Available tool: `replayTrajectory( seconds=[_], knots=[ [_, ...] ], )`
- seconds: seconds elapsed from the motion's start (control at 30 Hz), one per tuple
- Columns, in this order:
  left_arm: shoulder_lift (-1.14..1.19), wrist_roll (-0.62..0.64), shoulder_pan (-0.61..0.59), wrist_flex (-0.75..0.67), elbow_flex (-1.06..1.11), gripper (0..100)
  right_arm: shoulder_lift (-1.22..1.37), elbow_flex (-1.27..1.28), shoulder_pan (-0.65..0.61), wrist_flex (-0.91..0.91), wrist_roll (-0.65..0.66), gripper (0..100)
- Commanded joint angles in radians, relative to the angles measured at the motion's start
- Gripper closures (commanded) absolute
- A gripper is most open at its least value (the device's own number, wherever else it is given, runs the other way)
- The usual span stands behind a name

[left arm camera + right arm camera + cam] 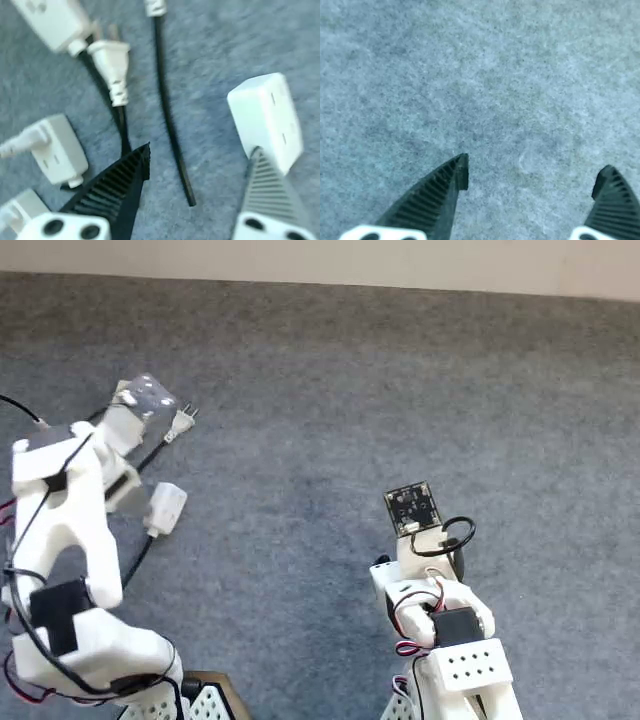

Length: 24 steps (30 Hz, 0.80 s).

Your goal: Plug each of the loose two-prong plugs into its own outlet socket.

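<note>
Left gripper [200, 150] hangs open, one fingertip just beside a white outlet socket [265, 120], the loose two-prong plug [110, 62] farther out, at one o'clock on the carpet [400, 390], while right gripper [535, 167] gapes open over bare carpet.

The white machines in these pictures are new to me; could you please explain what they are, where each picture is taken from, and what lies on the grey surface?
They are two robot arms, the left arm and the right arm, side by side on a grey surface. The high view looks down on both. The other two pictures come from cameras on the wrists, each looking past that arm's own hand. The left hand is open near a white two-prong plug on a black cord, with white outlet blocks lying nearby. The right hand is open over a bare patch of the surface. Neither holds anything.
</note>
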Motion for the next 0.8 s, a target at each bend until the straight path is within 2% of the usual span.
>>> replayTrajectory(
  seconds=[0.0,0.3,0.53,0.67,0.77],
  knots=[
    [0.071,-0.009,-0.016,-0.002,-0.05,71,-0.015,-0.002,-0.007,-0.018,0.012,62.3],
    [0.113,0.0,-0.018,0.026,-0.134,71,-0.015,-0.002,-0.007,-0.018,0.012,62.3],
    [0.038,0.109,-0.027,0.252,-0.387,71,-0.015,-0.002,-0.007,-0.018,0.012,62.3],
    [0.038,0.135,0.058,0.43,-0.429,71,-0.015,-0.002,-0.007,-0.018,0.012,62.3],
    [0.059,0.195,0.116,0.448,-0.384,70,-0.015,-0.002,-0.007,-0.018,0.012,62.3]
  ],
)
